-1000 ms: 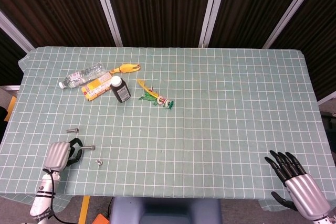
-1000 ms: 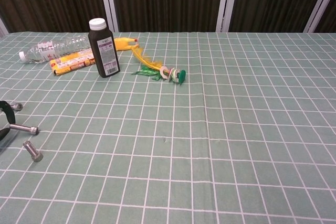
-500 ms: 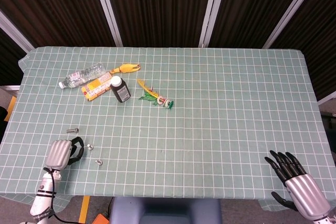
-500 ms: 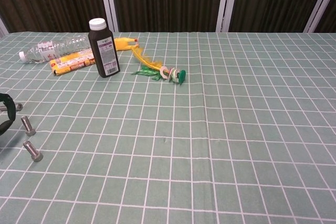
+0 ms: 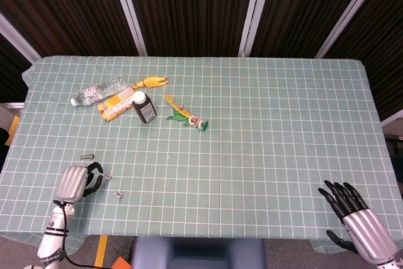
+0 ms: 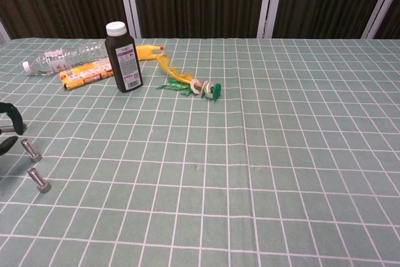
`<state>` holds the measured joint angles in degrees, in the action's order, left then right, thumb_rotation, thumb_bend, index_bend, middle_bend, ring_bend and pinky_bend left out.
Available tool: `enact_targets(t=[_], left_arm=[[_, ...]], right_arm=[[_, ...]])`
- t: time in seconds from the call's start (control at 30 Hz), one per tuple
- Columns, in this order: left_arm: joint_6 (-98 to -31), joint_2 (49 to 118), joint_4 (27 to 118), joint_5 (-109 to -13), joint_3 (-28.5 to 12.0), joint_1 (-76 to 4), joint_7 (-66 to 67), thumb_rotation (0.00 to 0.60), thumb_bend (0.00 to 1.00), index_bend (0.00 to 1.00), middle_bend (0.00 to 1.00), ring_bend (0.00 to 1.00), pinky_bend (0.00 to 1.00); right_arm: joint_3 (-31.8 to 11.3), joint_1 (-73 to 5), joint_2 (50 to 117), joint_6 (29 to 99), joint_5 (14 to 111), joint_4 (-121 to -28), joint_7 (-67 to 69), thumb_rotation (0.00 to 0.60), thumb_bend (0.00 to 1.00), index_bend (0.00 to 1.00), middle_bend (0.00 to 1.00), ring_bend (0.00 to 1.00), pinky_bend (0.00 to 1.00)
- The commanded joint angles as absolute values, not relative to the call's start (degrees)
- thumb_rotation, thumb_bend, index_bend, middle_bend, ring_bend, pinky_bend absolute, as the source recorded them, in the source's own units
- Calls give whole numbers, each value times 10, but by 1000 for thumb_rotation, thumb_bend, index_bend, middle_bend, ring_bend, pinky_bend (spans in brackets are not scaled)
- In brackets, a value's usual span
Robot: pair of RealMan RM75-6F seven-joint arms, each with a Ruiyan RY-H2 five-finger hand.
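Comparing this moment with the frames just before it, the long bolt (image 6: 29, 150) had left the left robot hand (image 5: 77, 183). A second earlier that bolt was pinched level between the dark fingers, shaft pointing toward the middle of the worktop (image 5: 264, 137); half a second earlier it already lay on the checked cloth, and now it rested there just beside the fingertips (image 6: 11, 119), with a sliver of cloth showing between them in the chest view. The left robot hand had risen slightly and moved a little away from the near edge, its fingers loosely curled and apart, holding nothing. Judging from that, the release looked finished: the bolt was set down near the left edge, between a second bolt (image 5: 86, 155) lying farther up the cloth and a third, shorter bolt (image 6: 39, 181) nearer the front edge.

The right robot hand (image 5: 354, 213) rested at the near-right corner with fingers spread and nothing in them, unchanged across all three moments.

Well apart from the bolts, nothing had shifted in the far-left cluster: the dark bottle (image 6: 123, 57) stood upright with its white cap on, the clear water bottle (image 6: 59, 59) and the yellow packet (image 6: 87, 74) lay on their sides behind it, and the yellow-and-green feather toy (image 6: 190, 83) lay just to its right.
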<state>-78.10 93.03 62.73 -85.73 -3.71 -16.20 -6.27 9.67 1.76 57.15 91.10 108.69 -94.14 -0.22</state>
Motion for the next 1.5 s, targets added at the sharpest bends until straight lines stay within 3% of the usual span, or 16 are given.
enact_targets(t=[0.03,0.6,1.07,1.5], left_arm=[[-784,925,626,-848,-49,-163,-73,600,451,451,1000,1000,1000],[-653,977,463,-762,-82,-199,-117,600,435,406,1000,1000,1000],[-629,1025,356,-754,-94,-221,-157,600,435,431,1000,1000,1000],[-615,1045,319,-756,-95,-233,-171,600,435,467,1000,1000,1000]], right_arm=[[97,18,571,911,1087,-942,-3,600,309,0,0,0,0],[95,16,575,904,1084,-944,-11,600,309,0,0,0,0],[91,14,580,890,1071,-949,-27,600,309,0,0,0,0],[90,13,583,885,1064,-951,-35,600,309,0,0,0,0]])
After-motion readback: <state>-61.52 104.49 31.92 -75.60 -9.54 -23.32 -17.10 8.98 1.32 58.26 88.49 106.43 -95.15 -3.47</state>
